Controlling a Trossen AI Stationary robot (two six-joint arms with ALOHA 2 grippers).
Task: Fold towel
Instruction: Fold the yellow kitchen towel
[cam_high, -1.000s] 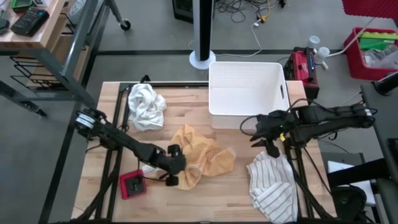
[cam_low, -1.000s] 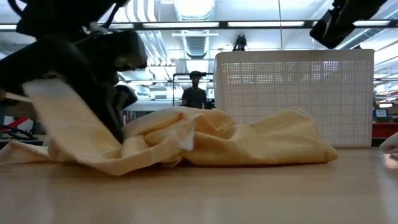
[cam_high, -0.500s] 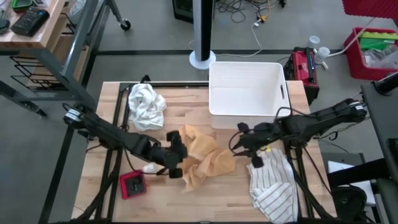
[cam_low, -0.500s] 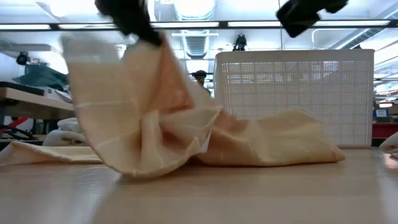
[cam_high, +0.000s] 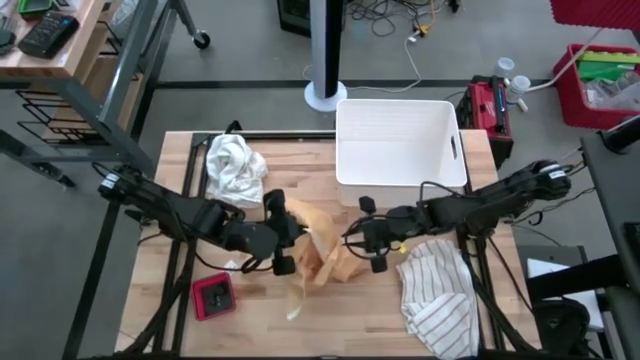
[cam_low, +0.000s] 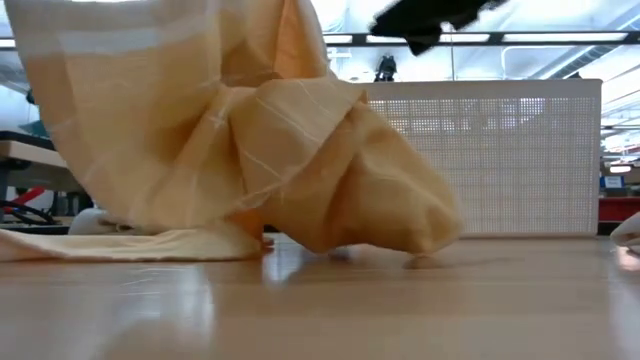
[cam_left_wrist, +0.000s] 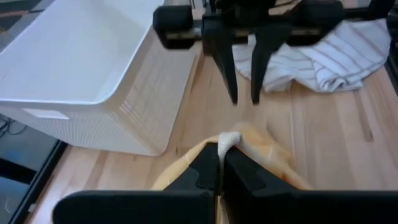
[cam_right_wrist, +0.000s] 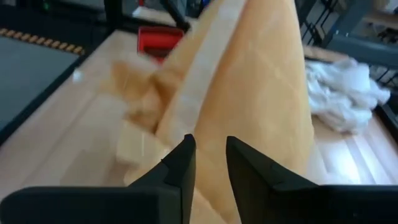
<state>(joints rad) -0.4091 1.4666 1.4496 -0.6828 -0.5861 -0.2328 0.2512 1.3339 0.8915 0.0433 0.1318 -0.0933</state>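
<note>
Yellow towel (cam_high: 325, 252) hangs bunched at the middle of the worktop (cam_high: 340, 320), most of it lifted clear while a tail trails down onto the wood toward the near edge. The left gripper (cam_high: 283, 232) has its fingers clenched on a gathered corner of the cloth; the left wrist view shows that whitish hem pinched between the two dark fingers. Holding it high lets the fabric drop under its own weight, which should open out the crumple and expose a second corner to take.

The right gripper (cam_high: 370, 238) faces it from the right side, just beside the hanging cloth. Its fingers (cam_right_wrist: 180, 163) stand a little apart, with the fabric rising just beyond the gap between them, and nothing is caught in them yet. My reading is that it is coming in for a hold on the towel's free edge, so the two arms can stretch the cloth flat before any fold.

A white bin (cam_high: 397, 145) sits at the far side of the worktop, a crumpled white cloth (cam_high: 236, 170) lies far left, a striped towel (cam_high: 437, 298) lies near right, and a small red object (cam_high: 213, 296) sits near left. The risk is the right fingers closing on a thick bunch instead of a single edge.
</note>
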